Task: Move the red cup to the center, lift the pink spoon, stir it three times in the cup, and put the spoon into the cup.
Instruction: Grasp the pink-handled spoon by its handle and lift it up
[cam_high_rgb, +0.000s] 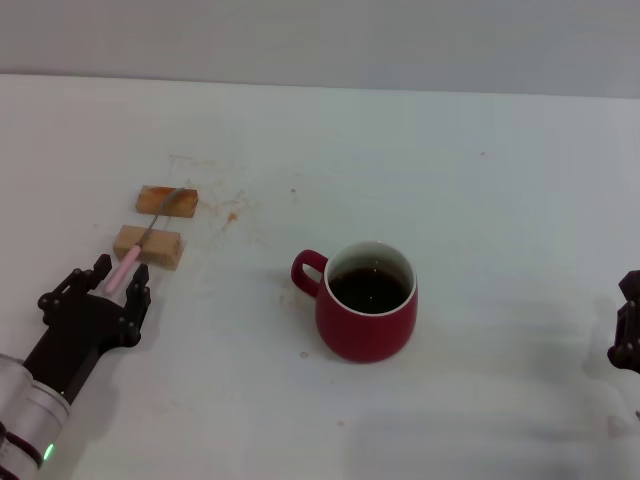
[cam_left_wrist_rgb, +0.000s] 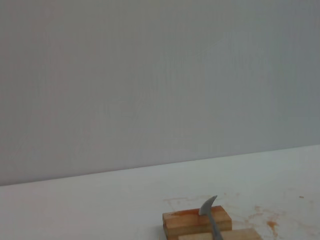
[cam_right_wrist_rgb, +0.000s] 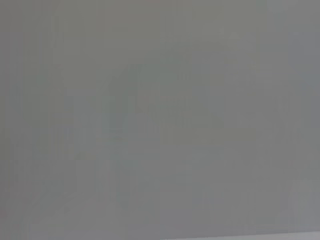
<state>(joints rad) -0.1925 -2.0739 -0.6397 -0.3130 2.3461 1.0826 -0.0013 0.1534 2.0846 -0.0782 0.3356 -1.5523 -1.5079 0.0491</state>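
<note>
Pink spoon (cam_high_rgb: 135, 255) handle tip between the spread fingers of the left gripper (cam_high_rgb: 112, 285); unclamped.

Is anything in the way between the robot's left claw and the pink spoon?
Nothing visible. The left gripper is already at the handle end of the pink spoon, which lies across two wooden blocks. The red cup stands off to the side.

Dark red cup (cam_high_rgb: 367, 318), pink spoon (cam_high_rgb: 127, 265), seemingly tan blocks (cam_high_rgb: 167, 201).
</note>
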